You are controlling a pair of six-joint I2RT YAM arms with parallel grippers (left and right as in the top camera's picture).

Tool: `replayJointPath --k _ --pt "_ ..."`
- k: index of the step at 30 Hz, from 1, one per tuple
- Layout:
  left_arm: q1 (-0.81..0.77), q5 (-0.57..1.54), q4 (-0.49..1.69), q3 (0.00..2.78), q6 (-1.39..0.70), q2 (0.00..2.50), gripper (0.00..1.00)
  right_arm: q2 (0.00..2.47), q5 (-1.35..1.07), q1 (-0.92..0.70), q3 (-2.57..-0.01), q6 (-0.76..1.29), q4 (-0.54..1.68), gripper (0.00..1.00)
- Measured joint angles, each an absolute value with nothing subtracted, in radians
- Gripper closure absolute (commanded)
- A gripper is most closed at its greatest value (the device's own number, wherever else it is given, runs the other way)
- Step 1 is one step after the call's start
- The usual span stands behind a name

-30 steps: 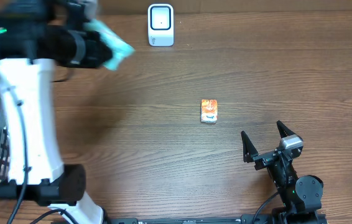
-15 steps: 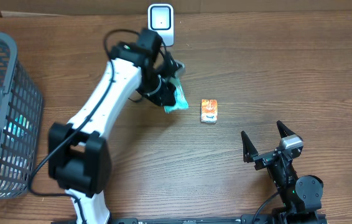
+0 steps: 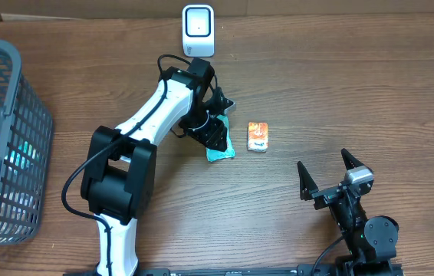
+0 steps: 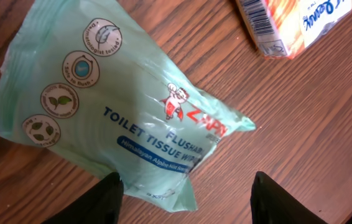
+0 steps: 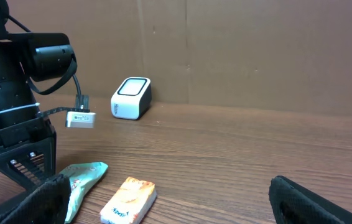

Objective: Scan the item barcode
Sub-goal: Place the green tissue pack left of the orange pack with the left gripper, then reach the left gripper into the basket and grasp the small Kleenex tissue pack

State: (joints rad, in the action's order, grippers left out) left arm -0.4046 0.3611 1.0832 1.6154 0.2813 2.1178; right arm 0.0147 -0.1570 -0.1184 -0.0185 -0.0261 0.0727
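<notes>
Wooden table [image 3: 355, 92] fills the scene, with a grey wire basket [image 3: 2, 138] at its left edge holding further goods, likely the stock waiting for their turn. Reaching out across the middle, the white left arm [image 3: 156, 115] bends down over a pale green packet of toilet wipes [image 4: 120, 112]. The left gripper [image 4: 188, 186] has its fingers spread apart on either side of the packet's lower corner, clamping nothing, so the packet lies flat on the wood, printed face up. Whether a fingertip brushes the wrapper I cannot quite tell from the wrist view. At the near right the right gripper [image 3: 326, 175] stands with its jaws wide and empty, parked well clear so as not to get in the way. The white scanner [image 3: 198, 31] stands at the far edge, its window facing forward; the packet lies well away from it, roughly straight in front. Just beside the packet lies a small orange box [image 3: 258, 136], its barcode [image 4: 255, 20] showing on one side.
</notes>
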Motion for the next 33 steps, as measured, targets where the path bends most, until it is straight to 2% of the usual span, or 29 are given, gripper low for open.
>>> replayJointPath --k 4,8,15,21,25,33 --pt "-0.403 0.331 1.178 1.697 0.225 2.117 0.52 0.015 -0.157 -0.118 -0.019 -0.026 0.072 0.00" --pt "-0.376 0.273 1.325 1.907 0.134 2.093 0.57 0.015 -0.157 -0.118 -0.019 -0.026 0.073 0.00" --pt "-0.222 0.124 1.500 2.288 -0.056 1.892 0.55 0.015 -0.157 -0.118 -0.019 -0.026 0.073 0.00" --pt "0.103 0.018 1.570 2.379 -0.202 1.668 0.51 0.015 -0.157 -0.118 -0.019 -0.026 0.073 0.00" --pt "0.369 0.002 1.604 2.382 -0.263 1.631 0.51 0.015 -0.157 -0.118 -0.019 -0.026 0.073 0.00" --pt "0.751 0.012 1.565 2.221 -0.295 1.689 0.64 0.015 -0.157 -0.118 -0.019 -0.026 0.073 0.00"
